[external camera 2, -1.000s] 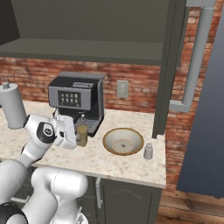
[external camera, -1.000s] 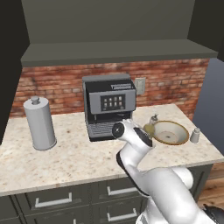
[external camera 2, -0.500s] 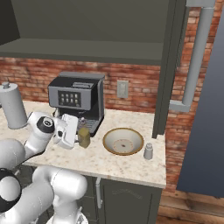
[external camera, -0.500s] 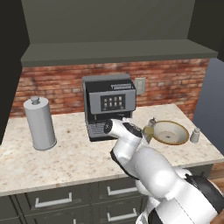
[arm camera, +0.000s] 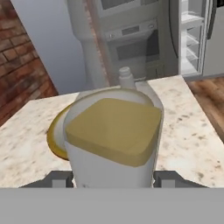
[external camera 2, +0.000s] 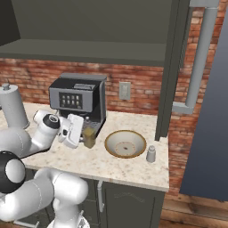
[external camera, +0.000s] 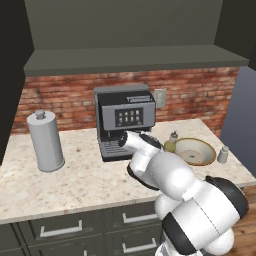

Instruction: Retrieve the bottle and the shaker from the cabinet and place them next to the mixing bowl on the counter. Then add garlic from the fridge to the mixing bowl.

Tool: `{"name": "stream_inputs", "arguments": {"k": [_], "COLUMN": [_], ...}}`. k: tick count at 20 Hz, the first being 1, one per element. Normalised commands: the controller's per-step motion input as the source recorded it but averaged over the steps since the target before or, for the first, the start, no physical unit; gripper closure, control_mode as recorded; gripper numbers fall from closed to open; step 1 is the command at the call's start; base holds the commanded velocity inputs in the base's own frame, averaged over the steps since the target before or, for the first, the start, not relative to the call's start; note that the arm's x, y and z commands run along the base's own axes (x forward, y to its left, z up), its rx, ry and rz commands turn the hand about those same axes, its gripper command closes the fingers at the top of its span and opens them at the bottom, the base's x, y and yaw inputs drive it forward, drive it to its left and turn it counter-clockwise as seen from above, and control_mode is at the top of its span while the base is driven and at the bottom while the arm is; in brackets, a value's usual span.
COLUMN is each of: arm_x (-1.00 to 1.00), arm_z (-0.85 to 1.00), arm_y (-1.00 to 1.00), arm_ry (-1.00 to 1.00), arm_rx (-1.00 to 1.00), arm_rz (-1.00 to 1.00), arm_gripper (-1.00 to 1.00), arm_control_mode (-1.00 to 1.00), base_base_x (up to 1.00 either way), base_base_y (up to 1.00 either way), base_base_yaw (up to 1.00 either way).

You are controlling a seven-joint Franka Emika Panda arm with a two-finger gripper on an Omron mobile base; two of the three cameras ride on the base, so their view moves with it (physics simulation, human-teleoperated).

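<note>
The gripper (external camera 2: 84,133) is clamped on the bottle (external camera 2: 89,137), which stands low over the counter (external camera 2: 133,167) just left of the mixing bowl (external camera 2: 125,143), with the shaker (external camera 2: 151,154) at the bowl's right near the counter's right edge. The bottle sits close to the coffee machine (external camera 2: 79,100) and the bowl's rim — a release with it tilted, or a sideways pull-out, could well tip it into the bowl.

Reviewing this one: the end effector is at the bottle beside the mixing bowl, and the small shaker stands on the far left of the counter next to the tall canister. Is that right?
Not quite. The shaker stands just right of the mixing bowl, not by the tall canister at the counter's left end; the right base view shows this. The rest holds: the end effector is at the bottle beside the bowl.
</note>
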Motion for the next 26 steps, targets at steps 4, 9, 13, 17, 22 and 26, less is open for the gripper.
{"name": "stream_inputs", "arguments": {"k": [4,9,13,17,22,26], "arm_x": [0.02,0.0,0.0,0.0,0.0,0.0], "arm_z": [-0.16,-0.2,-0.2,-0.13,-0.28,-0.25], "arm_y": [-0.27,-0.03,0.0,-0.13,-0.26,-0.07], "arm_ry": [0.0,0.0,-0.01,-0.03,0.0,0.0], "arm_rx": [0.0,0.0,0.0,0.0,-0.01,0.0], "arm_rz": [0.1,0.16,0.18,0.11,0.03,0.01], "arm_gripper": [1.0,1.0,1.0,1.0,1.0,1.0], "arm_control_mode": [-1.0,-1.0,-1.0,-1.0,-1.0,-1.0], "base_base_x": [0.0,0.0,0.0,0.0,0.0,0.0], "base_base_y": [0.0,0.0,0.0,0.0,0.0,0.0], "base_base_yaw": [0.0,0.0,0.0,0.0,0.0,0.0]}}
